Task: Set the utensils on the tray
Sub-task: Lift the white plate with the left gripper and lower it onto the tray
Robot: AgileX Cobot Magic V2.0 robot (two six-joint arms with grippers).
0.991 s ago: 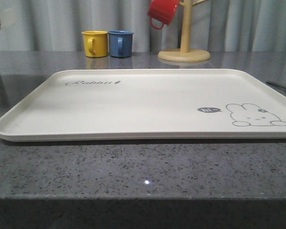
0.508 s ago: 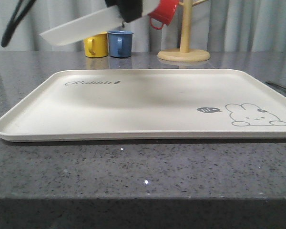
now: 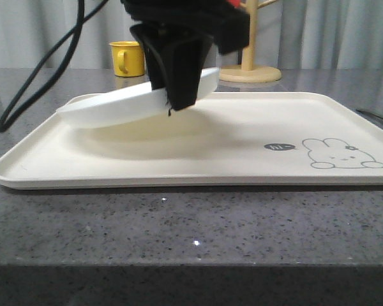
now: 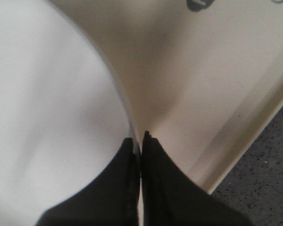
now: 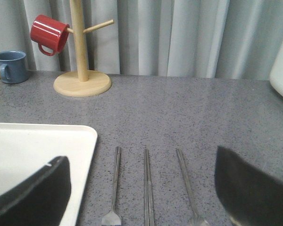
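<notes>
A small dark speech bubble reading "hi" (image 3: 280,147) is printed on the tray (image 3: 242,167), just beside a grey outline drawing of a rabbit (image 3: 342,154). The grey script near the tray's far left corner is covered by the plate and cannot be read.

The tray is large, cream and rectangular, with rounded corners and a low raised rim, and it lies flat on the table. A round white plate (image 3: 121,106) is held tilted above the tray's left half, its lower edge close to the tray floor; whether it touches cannot be told. The left gripper (image 3: 173,102) is closed on the plate's rim, the two black fingers (image 4: 153,188) pressed nearly together with the thin edge between them.

Three slim silver utensils (image 5: 146,188) lie side by side on the table just beside the tray's right edge, not on it: a fork (image 5: 114,188), chopsticks (image 5: 147,188) and a spoon (image 5: 187,186), their ends cut off by the view. The right gripper (image 5: 141,188) is held above them with its jaws wide apart.

The table (image 3: 191,223) is speckled grey stone. At the back stand a yellow mug (image 3: 128,58), a blue mug (image 5: 10,67), and a wooden mug tree (image 5: 81,70) carrying a red mug (image 5: 48,34), before pale grey curtains (image 5: 179,37).
</notes>
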